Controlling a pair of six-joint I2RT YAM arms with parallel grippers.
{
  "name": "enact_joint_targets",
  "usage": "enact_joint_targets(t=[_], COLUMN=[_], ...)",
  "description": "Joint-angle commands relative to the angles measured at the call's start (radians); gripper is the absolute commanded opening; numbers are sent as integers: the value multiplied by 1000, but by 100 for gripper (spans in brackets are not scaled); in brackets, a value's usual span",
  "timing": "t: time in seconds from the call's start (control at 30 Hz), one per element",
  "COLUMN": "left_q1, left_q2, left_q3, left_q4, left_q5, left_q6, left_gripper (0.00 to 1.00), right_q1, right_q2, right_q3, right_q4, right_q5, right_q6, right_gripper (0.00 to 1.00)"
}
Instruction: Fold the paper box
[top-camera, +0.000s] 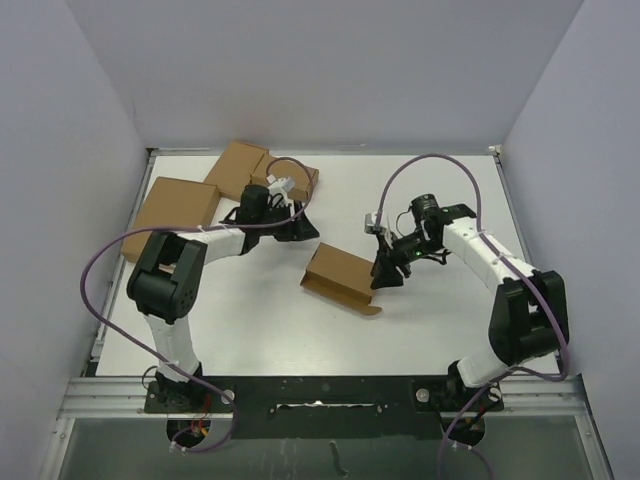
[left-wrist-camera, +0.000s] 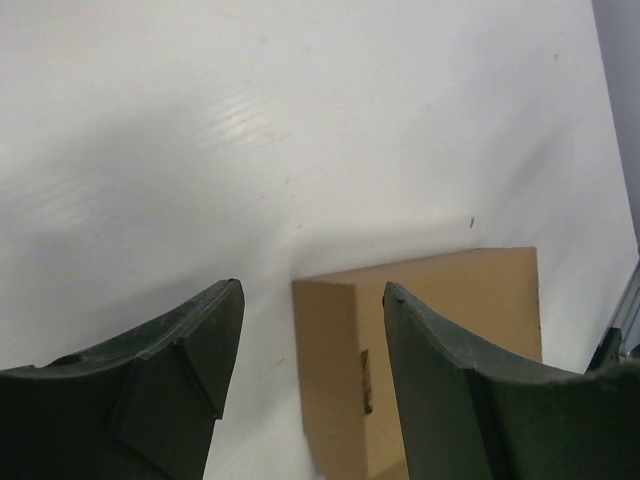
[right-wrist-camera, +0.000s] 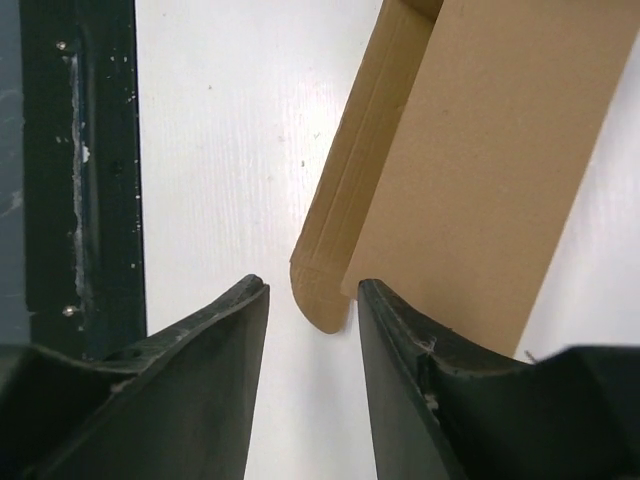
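Observation:
The paper box (top-camera: 340, 278) lies near the table's middle as a small brown carton, with a loose flap (top-camera: 352, 299) flat along its near side. My left gripper (top-camera: 300, 229) hovers just behind and left of it, apart from it. In the left wrist view the left gripper (left-wrist-camera: 312, 288) is open, and the paper box (left-wrist-camera: 440, 300) lies beyond the fingertips. My right gripper (top-camera: 385, 276) is at the carton's right end. In the right wrist view the right gripper (right-wrist-camera: 311, 285) is open, and the flap's rounded tip (right-wrist-camera: 325, 290) lies just ahead of the jaws, ungripped.
A larger flat brown carton (top-camera: 172, 212) lies at the far left of the table. Two small brown cartons (top-camera: 250, 170) sit at the back left, behind the left arm. The black front rail (right-wrist-camera: 80, 170) runs along the near table edge.

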Motion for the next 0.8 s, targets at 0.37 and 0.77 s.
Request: enact_joint_targets(t=[0.37,0.77], left_q1=[-62,-215], left_q2=[-573,-681], left_q3=[-486,-716], left_q4=[184,302], left_q5=[-90,-201], left_q6=[-17,-272], left_gripper=[56,65], right_q1=[-111,-206], right_q2=[-126,143], right_q3=[-37,28], right_q4=[260,272], right_q5=[-64,-47], right_q6=[153,405], right_gripper=[76,73])
